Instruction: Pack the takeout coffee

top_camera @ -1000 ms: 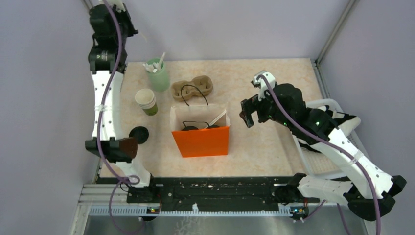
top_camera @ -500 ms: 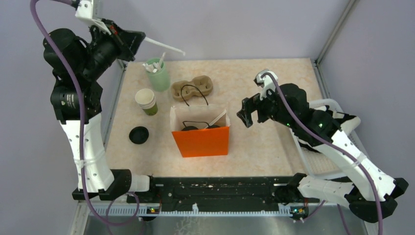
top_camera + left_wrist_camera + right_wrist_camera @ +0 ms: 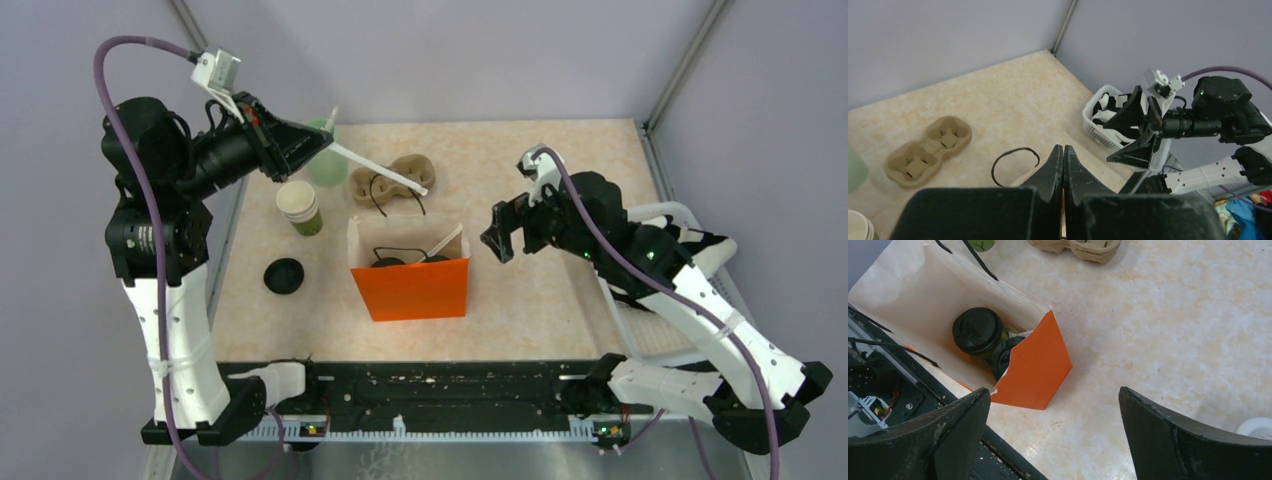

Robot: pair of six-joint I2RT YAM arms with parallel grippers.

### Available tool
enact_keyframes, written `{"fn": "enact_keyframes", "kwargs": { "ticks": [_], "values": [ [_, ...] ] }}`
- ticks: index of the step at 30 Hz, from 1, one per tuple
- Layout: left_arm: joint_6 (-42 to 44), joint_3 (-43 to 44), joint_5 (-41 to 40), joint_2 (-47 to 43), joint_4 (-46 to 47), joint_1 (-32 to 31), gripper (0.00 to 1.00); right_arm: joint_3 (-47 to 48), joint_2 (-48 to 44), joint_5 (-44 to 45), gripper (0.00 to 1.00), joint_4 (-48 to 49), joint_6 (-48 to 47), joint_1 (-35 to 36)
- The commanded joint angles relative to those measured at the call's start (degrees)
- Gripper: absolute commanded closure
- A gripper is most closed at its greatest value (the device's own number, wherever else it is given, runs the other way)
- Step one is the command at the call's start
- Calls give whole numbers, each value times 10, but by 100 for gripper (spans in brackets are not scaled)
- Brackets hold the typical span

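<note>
Your left end effector (image 3: 322,148) has swung inward from the counter's far-left corner, clamped on a white stick (image 3: 385,172); your right end effector (image 3: 497,243) gapes empty. Its wrist camera shows the takeout coffee (image 3: 977,330) lidded inside the orange bag (image 3: 1035,370).

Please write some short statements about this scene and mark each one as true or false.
1. The left pincer is shut on a white stick. True.
2. The right pincer is shut on a cup. False: it is open and holds nothing.
3. Two black-lidded cups stand inside the orange bag. True.
4. The cardboard carrier holds a cup. False: its pockets are empty.
5. A loose black lid lies on the table, left of the bag. True.
</note>
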Motion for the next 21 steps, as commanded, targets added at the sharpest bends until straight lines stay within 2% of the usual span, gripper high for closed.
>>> {"fn": "enact_keyframes", "kwargs": {
  "ticks": [1, 6, 15, 21],
  "values": [
    [-32, -84, 42, -21, 32, 2, 100, -3, -12, -5, 1, 13, 8, -6],
    [-79, -230, 46, -73, 126, 1, 100, -10, -20, -1, 1, 10, 9, -6],
    [-130, -407, 78, -129, 226, -3, 100, -19, -30, 5, 1, 8, 12, -7],
    [-100, -465, 21, -158, 238, -80, 100, -19, -27, 2, 1, 11, 16, -6]
  ]
}}
